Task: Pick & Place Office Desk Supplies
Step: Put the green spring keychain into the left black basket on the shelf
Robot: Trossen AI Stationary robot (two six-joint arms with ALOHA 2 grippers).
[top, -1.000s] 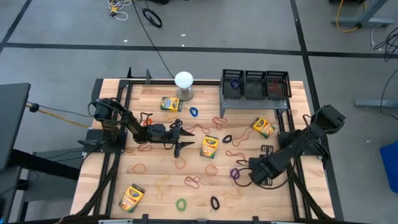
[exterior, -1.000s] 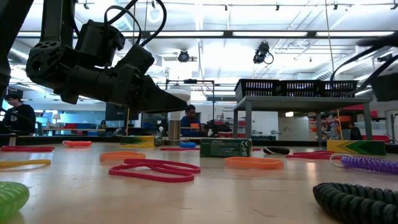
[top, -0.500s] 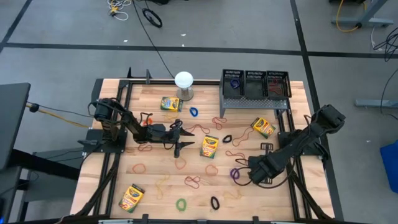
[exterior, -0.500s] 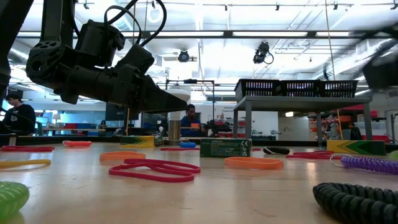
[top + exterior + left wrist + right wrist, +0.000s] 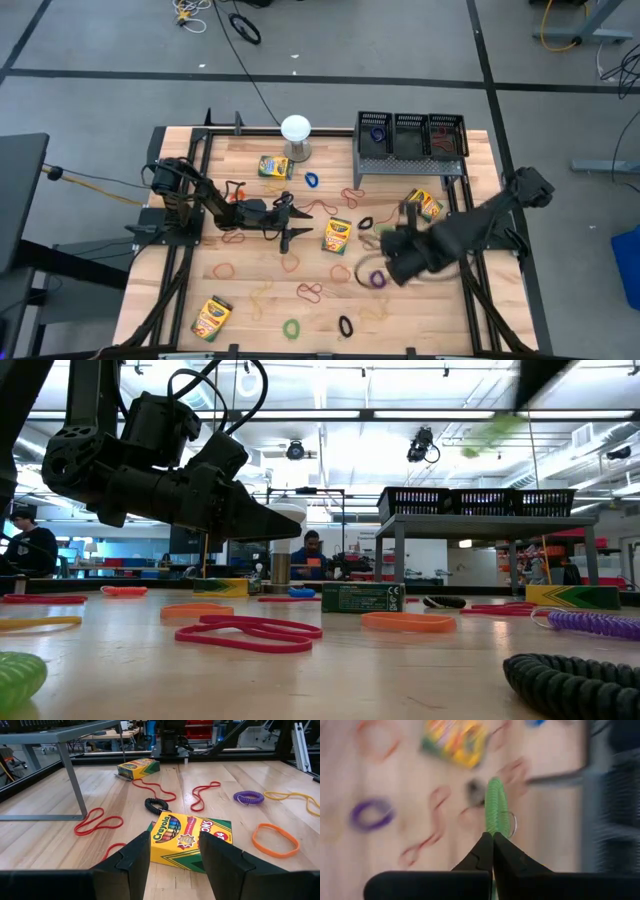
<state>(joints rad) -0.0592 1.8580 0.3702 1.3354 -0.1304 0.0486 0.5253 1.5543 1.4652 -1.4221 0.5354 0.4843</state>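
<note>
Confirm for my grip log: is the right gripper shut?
Shut: right gripper fingertips meet, pinching a green coil band.

Even bright overhead light, soft short shadows on the pale wooden table (image 5: 250, 300). Low view: ceiling strip lights blow out to white, dark left arm (image 5: 150, 470) backlit, near-silhouette. Foreground green coiled band (image 5: 18, 675) and black coiled band (image 5: 575, 680) at the table's near edge are out of focus. Right arm (image 5: 450, 238) smeared by motion blur in the high view. Right wrist view heavily blurred all over; only the shut dark fingers (image 5: 490, 852) pinching a green coiled loop (image 5: 496, 812) read sharp. Left wrist view crisp, slight sheen on the wood.
</note>
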